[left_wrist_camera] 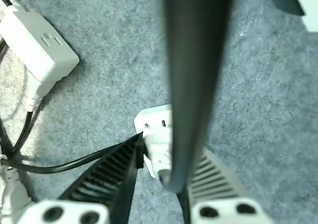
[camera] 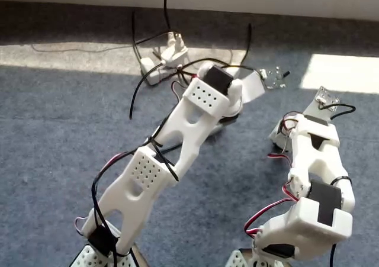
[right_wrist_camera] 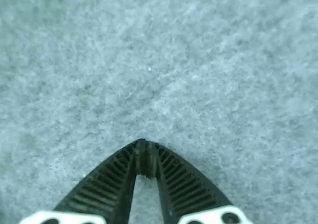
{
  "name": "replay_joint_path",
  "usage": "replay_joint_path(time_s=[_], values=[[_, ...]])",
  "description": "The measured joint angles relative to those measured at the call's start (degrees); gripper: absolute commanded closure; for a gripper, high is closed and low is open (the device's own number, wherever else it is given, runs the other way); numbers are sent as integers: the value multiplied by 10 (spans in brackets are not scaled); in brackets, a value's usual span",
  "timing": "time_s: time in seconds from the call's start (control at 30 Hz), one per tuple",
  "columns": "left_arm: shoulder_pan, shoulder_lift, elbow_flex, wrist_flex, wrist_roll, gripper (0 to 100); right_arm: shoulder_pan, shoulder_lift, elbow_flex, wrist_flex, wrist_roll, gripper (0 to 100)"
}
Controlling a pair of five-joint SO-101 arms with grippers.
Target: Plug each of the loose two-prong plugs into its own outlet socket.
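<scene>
Well apart from the white rectangular plastic outlet block point(left_wrist_camera: 39, 45), over bare grey carpet point(right_wrist_camera: 149, 60): the right gripper point(right_wrist_camera: 144, 157), black ribbed fingers pressed together at the tips.

Farther out, near the block but not touching it, carpet between: the left gripper point(left_wrist_camera: 166, 152), closed around a white two-prong plug point(left_wrist_camera: 155, 157). Grips the plug by its sides, the plug's front end touching a small white socket piece with two slots point(left_wrist_camera: 149, 120); cannot tell whether the prongs are seated. Sits partly hidden behind a dark blurred band point(left_wrist_camera: 194, 75) close to the lens.

From the block's end, a black cord point(left_wrist_camera: 20, 129) leading off; beside it, a second black cord point(left_wrist_camera: 59, 165) and another white plug point(left_wrist_camera: 9, 196).

Farthest in the high view, beyond the long white left arm point(camera: 189, 119): a tangle of white outlet pieces point(camera: 166, 63) among black cord loops.
</scene>
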Motion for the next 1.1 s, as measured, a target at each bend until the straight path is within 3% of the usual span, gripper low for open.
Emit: replay_joint_path(time_s=[0.57, 0.8, 1.1], values=[[-10, 29, -11, -2, 2, 993, 0, 0, 0, 0, 0, 991], [-37, 33, -8, -38, 93, 993, 0, 0, 0, 0, 0, 991], [-46, 35, -8, -29, 115, 993, 0, 0, 0, 0, 0, 991]])
